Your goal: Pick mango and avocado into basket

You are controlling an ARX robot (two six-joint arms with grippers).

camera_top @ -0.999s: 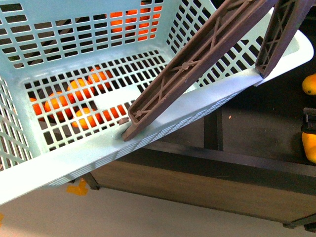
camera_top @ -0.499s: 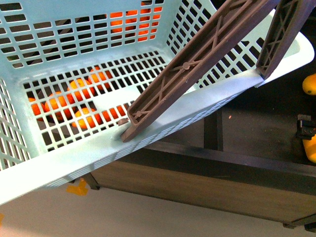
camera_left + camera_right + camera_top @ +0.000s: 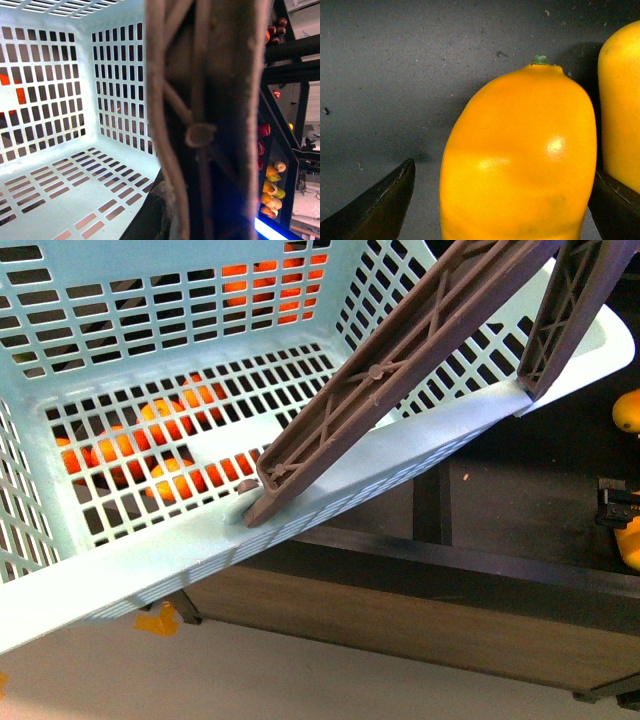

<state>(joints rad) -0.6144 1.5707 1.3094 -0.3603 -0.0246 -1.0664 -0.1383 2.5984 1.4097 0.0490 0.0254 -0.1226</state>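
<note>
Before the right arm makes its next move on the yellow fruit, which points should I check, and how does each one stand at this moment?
1. The mango lies between the fingers of the right end effector: ok.
2. Its jaws are open, with a gap on one side: ok.
3. The second yellow fruit is clear of the far finger: not ok, it sits right beside it.
4. The basket has free floor: ok, the left wrist view shows nothing inside.
5. Hold of the left end effector on the handle: cannot tell.
6. The avocado is located: cannot tell, no view shows it.
</note>
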